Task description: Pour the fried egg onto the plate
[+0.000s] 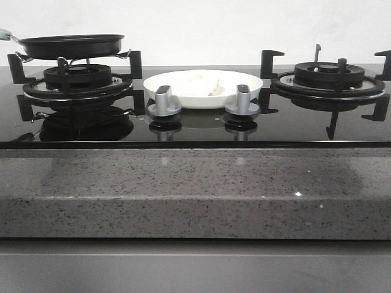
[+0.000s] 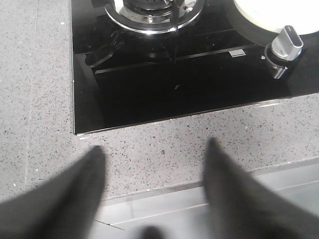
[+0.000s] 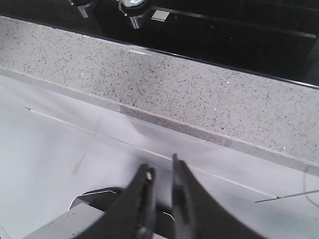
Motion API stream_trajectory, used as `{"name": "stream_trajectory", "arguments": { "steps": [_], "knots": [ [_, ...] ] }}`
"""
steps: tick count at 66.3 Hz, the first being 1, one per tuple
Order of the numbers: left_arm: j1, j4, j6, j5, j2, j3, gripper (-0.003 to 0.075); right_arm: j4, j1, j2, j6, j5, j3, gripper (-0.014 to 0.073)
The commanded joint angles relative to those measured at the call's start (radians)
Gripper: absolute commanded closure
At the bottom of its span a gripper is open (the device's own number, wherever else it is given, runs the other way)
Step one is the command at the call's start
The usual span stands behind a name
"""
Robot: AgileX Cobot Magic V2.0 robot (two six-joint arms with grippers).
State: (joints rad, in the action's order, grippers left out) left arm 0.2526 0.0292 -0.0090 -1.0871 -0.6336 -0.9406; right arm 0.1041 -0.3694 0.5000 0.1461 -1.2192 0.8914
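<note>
Front view: the plate (image 1: 198, 88) sits on the black glass hob (image 1: 195, 125) between the two burners, just behind the two silver knobs (image 1: 164, 101). I see the fried egg (image 1: 204, 79) lying in it, pale, with a browned edge showing toward the right. The black frying pan (image 1: 72, 46) rests on the left burner grate (image 1: 76, 76), its handle pointing off the left edge.

Left wrist view: my left gripper (image 2: 154, 184) hangs over the speckled stone counter (image 2: 164, 139) in front of the hob, fingers (image 2: 75, 189) spread wide apart and holding nothing. The plate's rim (image 2: 279, 15) shows at the far corner, well apart from the fingertips, with one knob (image 2: 288, 42) beside it.

Right wrist view: my right gripper (image 3: 162, 177) is below the counter edge (image 3: 199, 94), its fingers nearly together with only a narrow slit between them, empty. Neither plate nor egg appears here.
</note>
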Motion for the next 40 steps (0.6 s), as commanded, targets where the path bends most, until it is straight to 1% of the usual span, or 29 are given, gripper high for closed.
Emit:
{"name": "stream_trajectory", "arguments": {
  "steps": [1,6,9,13,40],
  "knots": [
    [0.01,0.003,-0.007,0.063,-0.004,-0.025,0.0498,-0.007,0.002,0.005,-0.004,0.05,0.021,0.0593],
    [0.01,0.003,-0.007,0.063,-0.004,-0.025,0.0591,-0.007,0.002,0.005,-0.004,0.05,0.021,0.0657],
    [0.01,0.003,-0.007,0.061,-0.004,-0.025,0.0661,-0.007,0.002,0.005,-0.004,0.05,0.021,0.0693],
    [0.01,0.003,-0.007,0.061,-0.004,-0.025,0.0739,-0.007,0.002,0.005,-0.004,0.05,0.021,0.0703],
    [0.01,0.003,-0.007,0.061,-0.004,-0.025,0.074,-0.011,0.002,0.005,-0.004,0.05,0.021,0.0703]
  ]
}}
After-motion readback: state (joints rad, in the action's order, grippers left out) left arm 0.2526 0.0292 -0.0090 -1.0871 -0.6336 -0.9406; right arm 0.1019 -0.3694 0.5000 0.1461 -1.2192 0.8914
